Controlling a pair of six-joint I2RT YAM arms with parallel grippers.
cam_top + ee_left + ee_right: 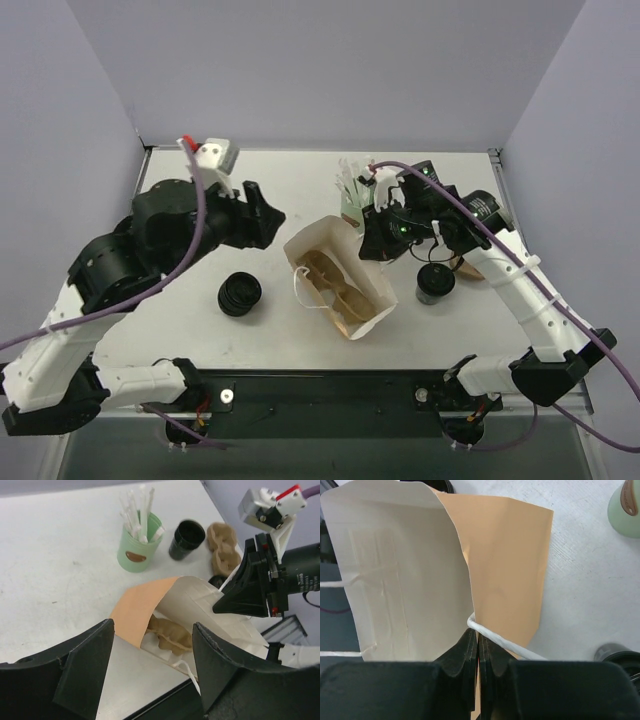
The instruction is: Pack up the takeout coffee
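The takeout coffee (pixel 436 283), a small black cup with a black lid, stands on the table right of the paper bag (pixel 340 285). It also shows in the left wrist view (pixel 187 539) and at the right wrist view's edge (pixel 620 656). The bag lies open, white inside (pixel 395 570) and tan outside, with a brown pulp carrier (pixel 172 632) in it. My right gripper (pixel 368 242) is shut on the bag's rim (pixel 478 632) beside its white cord handle (pixel 502 642). My left gripper (pixel 268 215) is open and empty (pixel 152 626), above the table left of the bag's mouth.
A mint-green cup with white straws (pixel 354 200) stands behind the bag. A squat stack of black lids (pixel 240 293) sits left of the bag. A second brown pulp carrier (pixel 224 547) lies beside the coffee. Walls close in the table on three sides.
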